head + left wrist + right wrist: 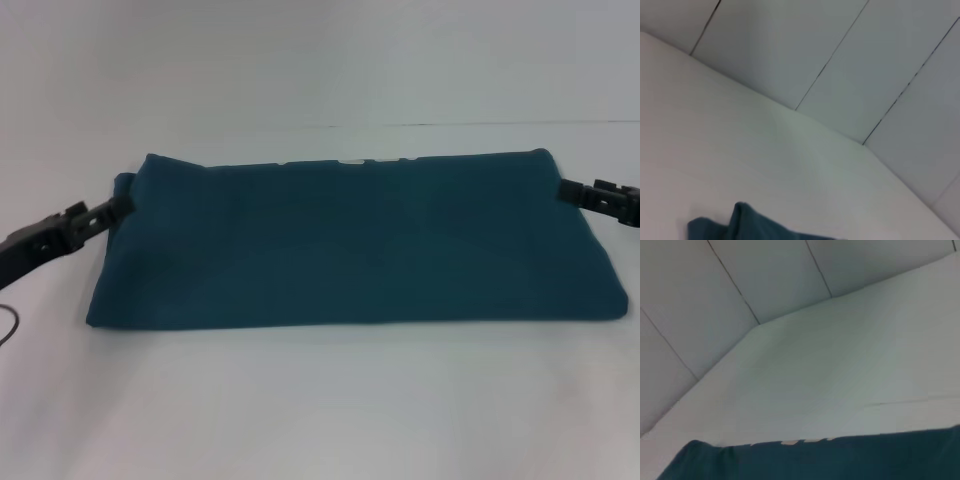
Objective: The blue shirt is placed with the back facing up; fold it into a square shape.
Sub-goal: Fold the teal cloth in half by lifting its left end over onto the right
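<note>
The blue shirt (pixel 350 245) lies across the middle of the white table (pixel 320 400), already doubled into a wide band, near edge straight, far edge a touch ragged at the left. The left gripper (pixel 118 208) is in at the shirt's far-left corner; the right gripper (pixel 562 188) is in at the far-right corner the same way. Whether either claw has actually pinched the fabric or is still open, I cannot tell from here; the fingertips are lost against the cloth. Judging by the shape, the band wants folding end over end to make the square. To do that well, both corners need a firm bite through all layers, lifted evenly, with one end carried across so the edges line up and no slack bunches in the middle.
</note>
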Controlling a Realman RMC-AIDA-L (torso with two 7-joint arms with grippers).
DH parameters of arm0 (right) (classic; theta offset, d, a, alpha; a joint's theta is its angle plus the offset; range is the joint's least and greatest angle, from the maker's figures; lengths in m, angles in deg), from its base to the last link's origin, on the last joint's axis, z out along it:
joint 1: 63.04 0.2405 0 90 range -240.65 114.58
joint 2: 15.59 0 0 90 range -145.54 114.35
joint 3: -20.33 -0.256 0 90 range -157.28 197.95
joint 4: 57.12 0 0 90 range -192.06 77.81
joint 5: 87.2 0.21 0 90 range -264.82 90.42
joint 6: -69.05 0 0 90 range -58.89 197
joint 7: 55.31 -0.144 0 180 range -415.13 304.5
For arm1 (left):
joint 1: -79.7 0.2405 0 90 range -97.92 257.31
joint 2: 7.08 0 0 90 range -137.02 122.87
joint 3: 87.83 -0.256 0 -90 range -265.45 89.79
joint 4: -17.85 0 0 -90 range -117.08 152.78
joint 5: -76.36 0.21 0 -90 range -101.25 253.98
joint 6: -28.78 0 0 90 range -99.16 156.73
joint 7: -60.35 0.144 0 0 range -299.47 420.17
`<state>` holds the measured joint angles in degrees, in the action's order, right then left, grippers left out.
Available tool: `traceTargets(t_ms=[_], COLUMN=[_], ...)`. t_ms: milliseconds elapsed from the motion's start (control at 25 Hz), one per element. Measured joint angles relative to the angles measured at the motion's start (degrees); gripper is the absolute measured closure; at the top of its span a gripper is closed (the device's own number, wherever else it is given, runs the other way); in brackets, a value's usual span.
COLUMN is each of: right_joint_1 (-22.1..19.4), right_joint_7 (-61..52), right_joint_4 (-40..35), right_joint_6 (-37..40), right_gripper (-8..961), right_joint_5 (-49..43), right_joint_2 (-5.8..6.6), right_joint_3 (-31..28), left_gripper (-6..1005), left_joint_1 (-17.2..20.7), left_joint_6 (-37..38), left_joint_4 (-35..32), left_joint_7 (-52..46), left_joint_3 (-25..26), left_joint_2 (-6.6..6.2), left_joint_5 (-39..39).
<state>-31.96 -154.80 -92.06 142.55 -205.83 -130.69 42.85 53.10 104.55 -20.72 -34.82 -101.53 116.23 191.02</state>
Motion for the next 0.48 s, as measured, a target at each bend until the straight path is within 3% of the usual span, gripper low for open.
traceTargets(t_ms=[200, 480], right_joint_1=[-1.31, -2.51], right_joint_7=[-3.37, -6.84], right_joint_4=[-1.61, -1.94], right_joint_6=[2.35, 3.38], right_gripper=[157, 158], right_joint_5=[-0.35, -0.40], right_joint_2=[0.32, 1.77], right_joint_3=[0.39, 0.96], left_gripper=[60, 61], left_joint_1=[2.32, 3.31], left_joint_6=[1.38, 1.56], left_joint_4=[-1.49, -1.84], left_joint_7=[0.00, 0.00], left_joint_3=[-1.25, -1.37], left_joint_2=[0.01, 0.09], left_joint_5=[0.25, 0.33])
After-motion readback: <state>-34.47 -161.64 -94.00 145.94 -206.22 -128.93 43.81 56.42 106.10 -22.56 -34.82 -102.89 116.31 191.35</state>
